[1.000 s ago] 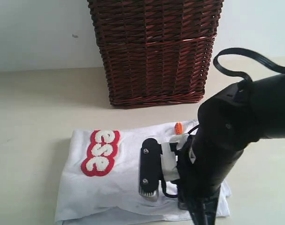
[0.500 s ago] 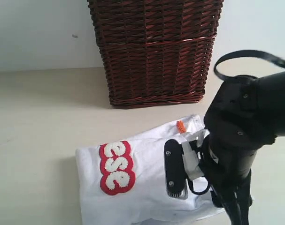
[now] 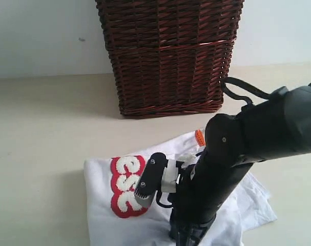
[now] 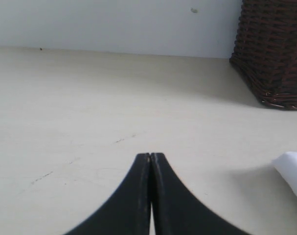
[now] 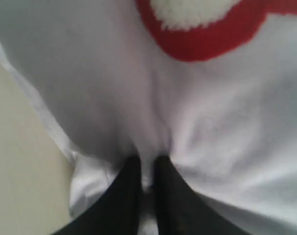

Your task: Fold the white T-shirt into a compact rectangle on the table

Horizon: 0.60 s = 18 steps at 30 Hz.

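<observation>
The T-shirt (image 3: 101, 205) lies rumpled on the desk (image 3: 42, 128), in front of the basket (image 3: 170, 56) and apart from it, with a strip of bare desk between the two. Its fuzzy letters (image 3: 125, 184) face up near the shirt's left edge in the exterior view. The orange tag (image 3: 199, 136) sits at the far edge, the part of the shirt nearest the basket.

The far edge runs at a slant from the left corner up to the tag. One corner (image 3: 270, 218) points out to the right. The near edge is cut off by the bottom of the picture.

The right arm (image 3: 237, 154) reaches down over the middle of the shirt and hides much of it. The right end effector (image 5: 148, 164) has its fingers (image 5: 131, 186) drawn close together, clamped on a raised fold of the white cloth below the red lettering. A side edge of the shirt meets bare desk close beside them.

The left end effector (image 4: 150, 156) has its fingers pressed together with nothing between them. It hangs over bare desk. A corner of the shirt (image 4: 292, 171) and the base of the basket (image 4: 275, 49) lie off to one side of it.

Open desk spreads wide to the left of the shirt, as far as the wall (image 3: 42, 36), and a narrower stretch lies to the right of the shirt's corner.
</observation>
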Available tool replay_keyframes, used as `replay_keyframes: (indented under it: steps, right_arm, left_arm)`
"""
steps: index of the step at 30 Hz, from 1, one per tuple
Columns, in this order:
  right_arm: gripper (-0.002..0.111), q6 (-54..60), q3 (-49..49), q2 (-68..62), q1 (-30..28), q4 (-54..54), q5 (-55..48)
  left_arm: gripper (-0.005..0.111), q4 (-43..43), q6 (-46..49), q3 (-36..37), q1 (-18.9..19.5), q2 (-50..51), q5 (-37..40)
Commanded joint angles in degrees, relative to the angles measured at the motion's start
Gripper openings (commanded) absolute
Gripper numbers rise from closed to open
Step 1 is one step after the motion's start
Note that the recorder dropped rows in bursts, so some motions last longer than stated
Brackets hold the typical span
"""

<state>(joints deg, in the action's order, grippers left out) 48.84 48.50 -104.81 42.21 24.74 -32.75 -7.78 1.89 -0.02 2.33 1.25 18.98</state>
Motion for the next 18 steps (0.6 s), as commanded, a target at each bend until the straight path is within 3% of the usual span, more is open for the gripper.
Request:
replay_keyframes:
  steps: [1,7,9,12,15,18]
  right_arm:
    - [0.003,0.9,3.3,-3.6,-0.2,9.8,-0.3]
    - [0.005,0.9,13.2,-1.3,-0.7,13.8,-0.3]
    - [0.017,1.0,13.1,4.6,-2.4,11.2,-4.2]
    - [0.062,0.9,11.1,12.7,-10.0,7.8,-7.4]
    - [0.076,0.6,7.3,12.7,-17.0,8.3,-4.4]
    - [0.076,2.1,2.1,9.8,-23.9,14.5,0.9]
  left_arm:
    - [0.0,0.1,0.0,0.0,-0.2,0.2,-0.3]
    - [0.0,0.1,0.0,0.0,-0.2,0.2,-0.3]
    - [0.0,0.1,0.0,0.0,-0.2,0.2,-0.3]
    - [0.0,0.1,0.0,0.0,-0.2,0.2,-0.3]
    - [0.0,0.1,0.0,0.0,-0.2,0.2,-0.3]
    - [0.0,0.1,0.0,0.0,-0.2,0.2,-0.3]
